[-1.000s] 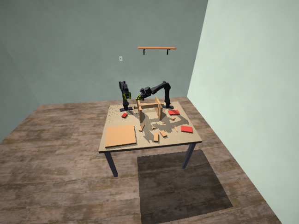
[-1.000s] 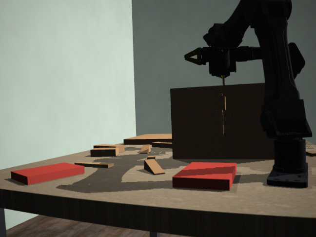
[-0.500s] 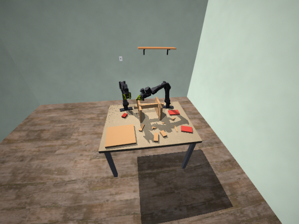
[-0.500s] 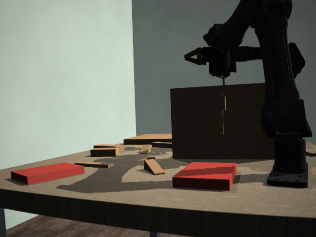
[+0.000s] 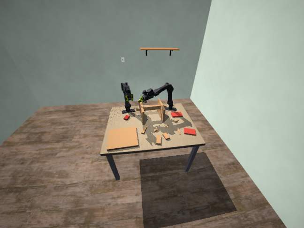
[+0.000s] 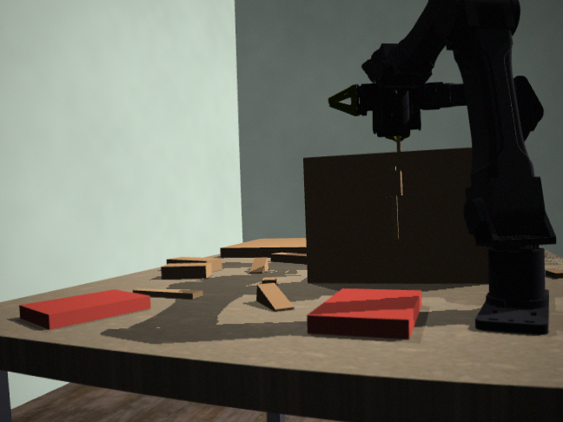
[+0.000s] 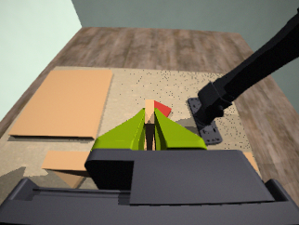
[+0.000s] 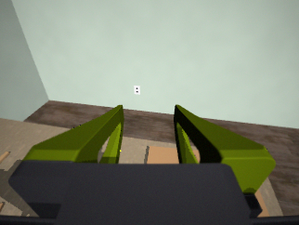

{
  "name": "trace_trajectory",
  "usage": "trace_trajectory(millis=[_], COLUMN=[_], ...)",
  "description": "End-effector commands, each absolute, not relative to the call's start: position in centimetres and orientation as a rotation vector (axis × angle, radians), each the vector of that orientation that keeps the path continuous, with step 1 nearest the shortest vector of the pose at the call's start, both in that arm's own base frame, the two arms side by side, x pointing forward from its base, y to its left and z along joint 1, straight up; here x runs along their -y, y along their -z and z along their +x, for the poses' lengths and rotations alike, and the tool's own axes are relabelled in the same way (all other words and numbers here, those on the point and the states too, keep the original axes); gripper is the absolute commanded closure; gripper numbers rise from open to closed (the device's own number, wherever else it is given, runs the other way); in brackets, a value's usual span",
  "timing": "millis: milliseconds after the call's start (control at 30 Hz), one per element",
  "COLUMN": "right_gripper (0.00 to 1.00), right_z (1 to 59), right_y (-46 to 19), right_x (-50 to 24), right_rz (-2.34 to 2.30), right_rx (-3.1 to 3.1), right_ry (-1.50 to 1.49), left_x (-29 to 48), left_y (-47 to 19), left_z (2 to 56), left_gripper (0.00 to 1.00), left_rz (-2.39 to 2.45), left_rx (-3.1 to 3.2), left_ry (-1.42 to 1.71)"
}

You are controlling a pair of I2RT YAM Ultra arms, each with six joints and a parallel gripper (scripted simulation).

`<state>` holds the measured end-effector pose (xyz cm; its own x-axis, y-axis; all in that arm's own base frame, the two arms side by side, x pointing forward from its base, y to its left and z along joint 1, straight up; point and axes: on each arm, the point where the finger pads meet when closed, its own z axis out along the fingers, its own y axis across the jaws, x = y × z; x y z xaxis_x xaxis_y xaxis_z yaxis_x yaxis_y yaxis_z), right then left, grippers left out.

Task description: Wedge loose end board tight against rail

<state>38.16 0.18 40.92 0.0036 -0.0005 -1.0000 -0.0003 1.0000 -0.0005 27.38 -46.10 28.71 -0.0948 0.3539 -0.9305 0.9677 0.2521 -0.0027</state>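
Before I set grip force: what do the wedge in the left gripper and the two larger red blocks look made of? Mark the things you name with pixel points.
Wedge (image 5: 139, 104) (image 6: 399, 145) (image 7: 149, 112): probably bare wood, matte; plain tan, no gloss.
Red blocks (image 5: 189, 131) (image 6: 364, 313): painted wood or plastic, can't tell; even red, no grain.

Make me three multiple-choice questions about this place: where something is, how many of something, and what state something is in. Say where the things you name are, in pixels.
1. Where is the wooden shelf?
A) On the wall
B) On the floor
C) Under the table

2. How many red blocks are on the table?
A) One
B) Three
C) Five

3. How is the right gripper?
A) Shut on a red block
B) Shut and empty
C) Open and empty

1: A, the top view shows the shelf (image 5: 159, 49) on the back wall (image 5: 86, 49).
2: B, the top view shows three red blocks (image 5: 126, 117) (image 5: 176, 114) (image 5: 189, 131) (image 6: 363, 306) (image 6: 86, 308) (image 7: 162, 109).
3: C, the right gripper (image 5: 129, 100) (image 6: 331, 101) (image 8: 149, 112) has nothing between its parted fingers.
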Motion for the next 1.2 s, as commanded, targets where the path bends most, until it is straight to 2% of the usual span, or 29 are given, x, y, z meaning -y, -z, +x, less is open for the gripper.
trace_trajectory(millis=[0,67,167,800,933,1167], right_gripper=[0.57,0.57,0.57,0.57,0.57,0.57], right_z=[37.3,37.3,37.3,37.3,37.3,37.3], right_y=[-42.5,-42.5,-42.5,-42.5,-42.5,-42.5], right_x=[0.2,0.2,0.2,0.2,0.2,0.2], right_rz=[0.009,0.009,0.009,0.009,0.009,0.009], right_rx=[-1.529,-1.529,-1.529,-1.529,-1.529,-1.529], right_ry=[0.001,0.001,0.001,0.001,0.001,0.001], left_x=[46.2,46.4,46.1,46.2,45.9,46.1], left_y=[-32.1,-30.8,-33.6,-33.6,-30.5,-32.9], left_z=[27.5,27.7,27.4,27.3,27.1,27.2], left_gripper=[0.98,0.98,0.98,0.98,0.98,0.98], left_rz=[1.228,1.239,1.210,1.208,1.232,1.214], left_rx=[-1.552,-1.577,-1.512,-1.503,-1.560,-1.515], left_ry=[0.863,0.861,0.865,0.865,0.859,0.866])
